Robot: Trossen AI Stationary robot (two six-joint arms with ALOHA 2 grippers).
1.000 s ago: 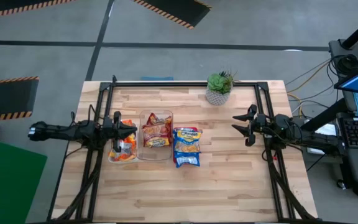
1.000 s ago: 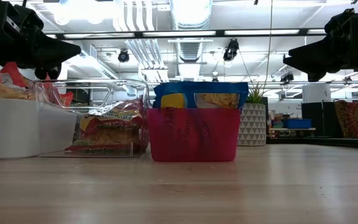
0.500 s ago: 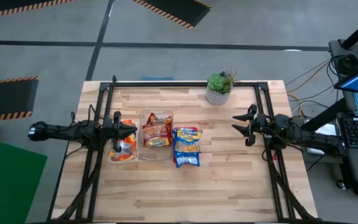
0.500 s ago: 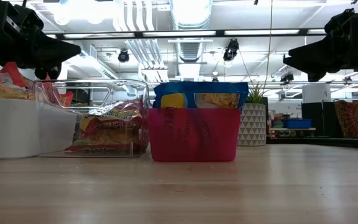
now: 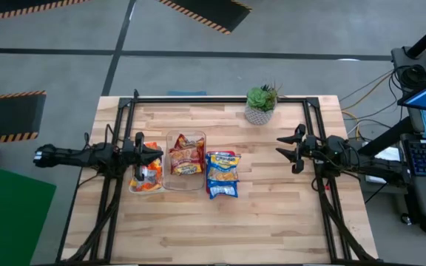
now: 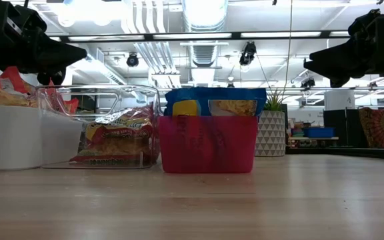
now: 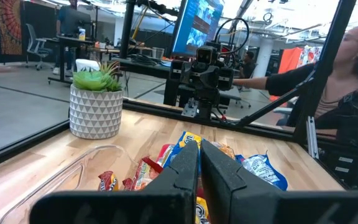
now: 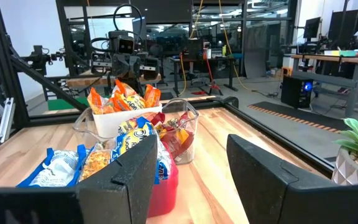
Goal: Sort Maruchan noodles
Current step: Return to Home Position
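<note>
The Maruchan noodle packets lie in three trays side by side at mid-table. Orange ones fill the white tray (image 5: 146, 177) (image 8: 118, 98), red-accented ones the clear tray (image 5: 186, 157) (image 6: 115, 137), and blue ones the red tray (image 5: 222, 175) (image 6: 212, 103). My left gripper (image 5: 160, 154) (image 7: 199, 163) hovers shut above the white tray's far part and holds nothing. My right gripper (image 5: 279, 145) (image 8: 188, 174) hangs open in the air to the right of the trays, well apart from them.
A potted succulent (image 5: 261, 105) in a white patterned pot stands near the table's far edge. Black frame rails (image 5: 220, 99) run along the far, left and right sides. Bare wood (image 5: 220, 229) lies between the trays and the near edge. A person sits beyond the table (image 7: 353, 68).
</note>
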